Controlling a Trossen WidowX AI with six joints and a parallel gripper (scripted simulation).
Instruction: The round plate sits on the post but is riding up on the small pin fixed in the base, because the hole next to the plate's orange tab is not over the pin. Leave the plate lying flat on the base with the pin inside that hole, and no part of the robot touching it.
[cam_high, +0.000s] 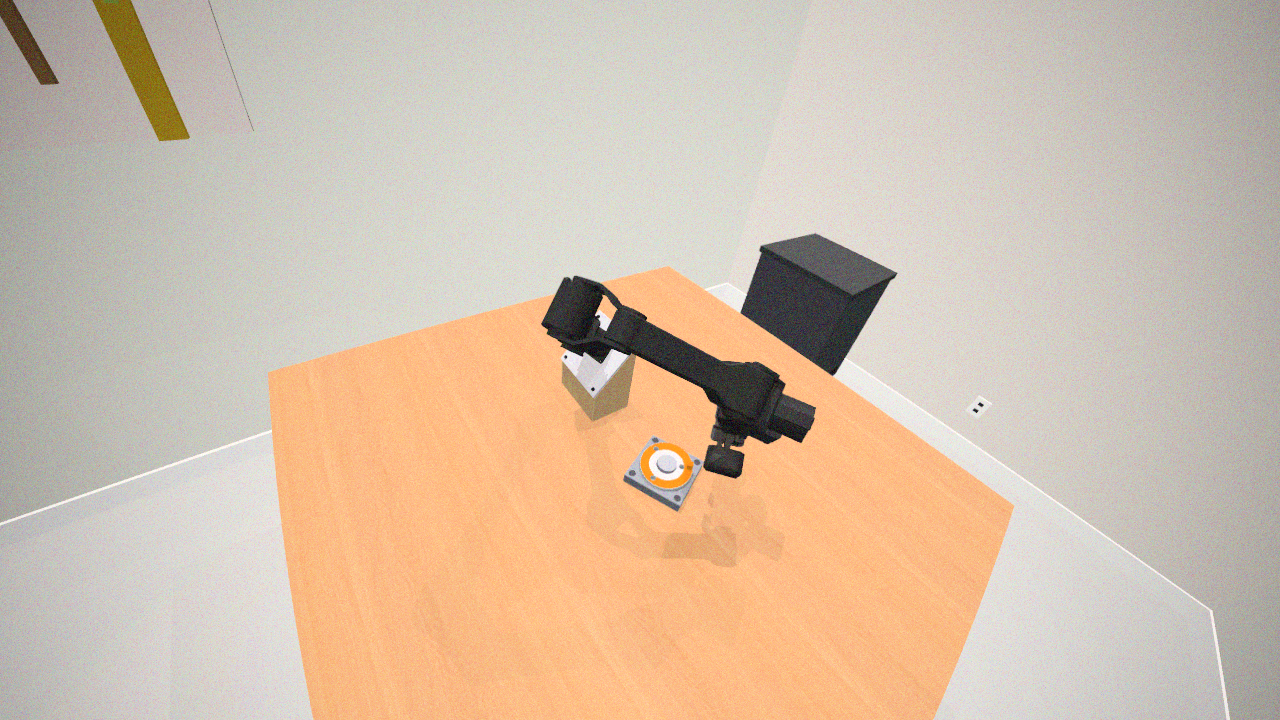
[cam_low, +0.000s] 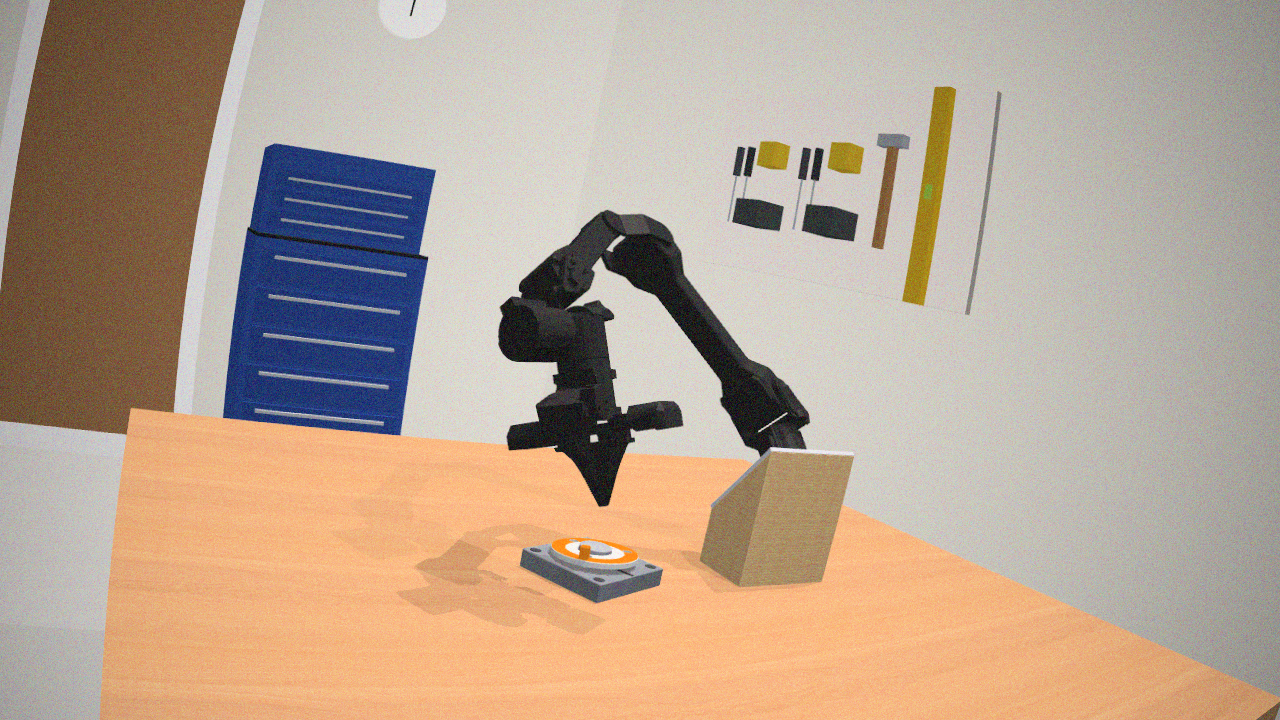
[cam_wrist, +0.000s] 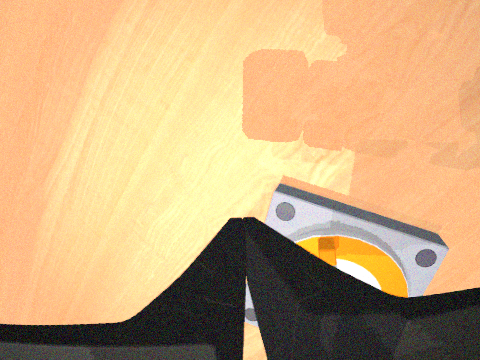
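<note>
My jaws were pinched shut on nothing, tips pointing down. The round plate (cam_low: 593, 550) lay below them on its base (cam_low: 590, 577), untouched, orange tab (cam_wrist: 327, 248) just ahead.

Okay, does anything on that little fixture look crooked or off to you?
The orange plate seems slightly tilted on the grey base rather than flush, though it is too small to be sure. The shut gripper hangs above it, touching nothing. Nothing looks spilled or damaged.
</note>
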